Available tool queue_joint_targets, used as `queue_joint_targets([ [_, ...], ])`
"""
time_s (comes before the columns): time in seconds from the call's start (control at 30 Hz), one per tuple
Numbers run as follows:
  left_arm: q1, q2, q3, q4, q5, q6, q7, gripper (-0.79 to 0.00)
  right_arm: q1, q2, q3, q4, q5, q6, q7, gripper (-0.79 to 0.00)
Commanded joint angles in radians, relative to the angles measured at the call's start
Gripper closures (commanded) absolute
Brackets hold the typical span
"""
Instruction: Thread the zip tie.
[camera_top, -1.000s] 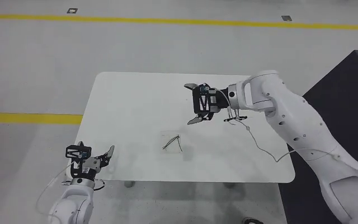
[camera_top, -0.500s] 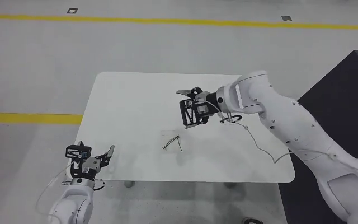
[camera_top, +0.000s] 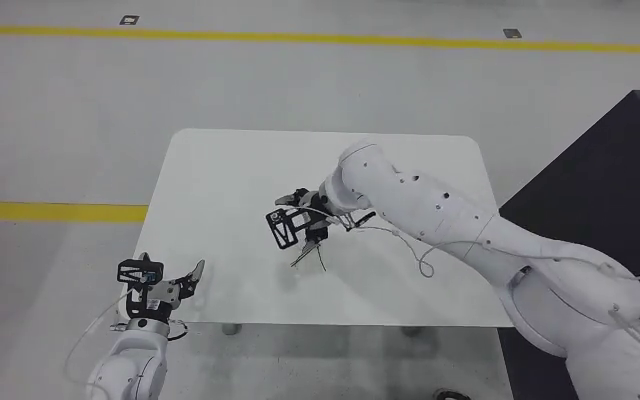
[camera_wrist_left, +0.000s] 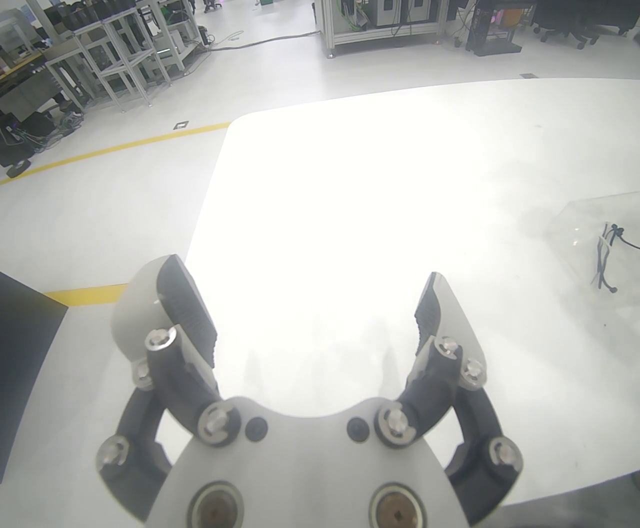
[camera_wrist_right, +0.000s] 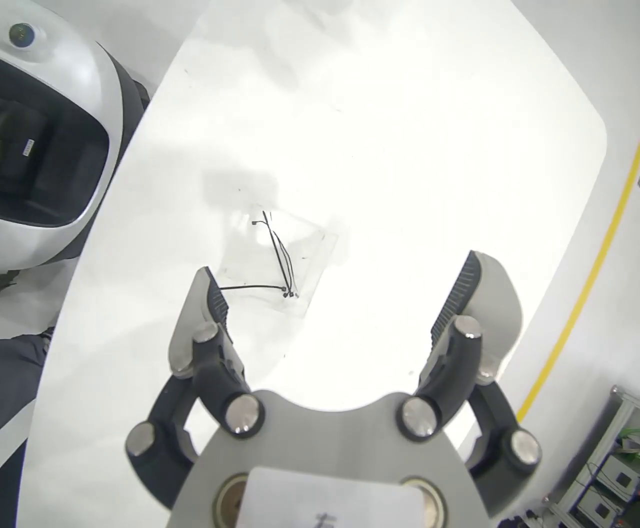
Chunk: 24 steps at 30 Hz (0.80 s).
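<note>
The zip ties lay bunched on a clear sheet near the table's middle. My right gripper gaped close over them, and my left gripper gaped at the near left corner. They were thin and overlapped, so I might've pinched two, or the sheet.

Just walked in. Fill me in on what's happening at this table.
A two-armed robot is set to thread a zip tie. A few black zip ties lie on a clear sheet on the white table. The right pincer hovers open over them, with nothing gripped yet. The left pincer is open at the table's edge, well away from the ties.
</note>
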Motion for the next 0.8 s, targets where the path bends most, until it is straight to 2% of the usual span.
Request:
queue_joint_targets([
  [0.0, 0.0, 0.0, 0.0, 0.0, 0.0, 0.0, 0.0, -0.785, 0.011, -0.037, -0.001, 0.052, -0.111, 0.0, -0.047, -0.785],
  [0.27, 0.0, 0.0, 0.0, 0.0, 0.0, 0.0, 0.0, -0.785, 0.011, -0.037, -0.001, 0.052, -0.111, 0.0, -0.047, -0.785],
  [0.33, 0.0, 0.0, 0.0, 0.0, 0.0, 0.0, 0.0, -0.785, -0.006, -0.033, 0.017, 0.006, -0.092, 0.0, -0.144, -0.785],
  [0.37, 0.0, 0.0, 0.0, 0.0, 0.0, 0.0, 0.0, -0.785, 0.003, -0.03, -0.001, -0.052, -0.165, 0.0, -0.187, -0.785],
  [0.43, 0.0, 0.0, 0.0, 0.0, 0.0, 0.0, 0.0, -0.785, -0.01, -0.024, -0.001, -0.093, -0.345, 0.0, -0.182, -0.785],
  [0.5, 0.0, 0.0, 0.0, 0.0, 0.0, 0.0, 0.0, -0.785, -0.032, -0.026, -0.001, -0.123, -0.442, 0.0, -0.266, -0.785],
  [0.67, 0.0, 0.0, 0.0, 0.0, 0.0, 0.0, 0.0, -0.785, -0.078, -0.054, -0.001, -0.008, -0.71, 0.0, -0.488, -0.785],
  [0.77, 0.0, 0.0, 0.0, 0.0, 0.0, 0.0, 0.0, -0.785, -0.069, -0.073, -0.001, 0.048, -0.865, 0.0, -0.703, -0.785],
])
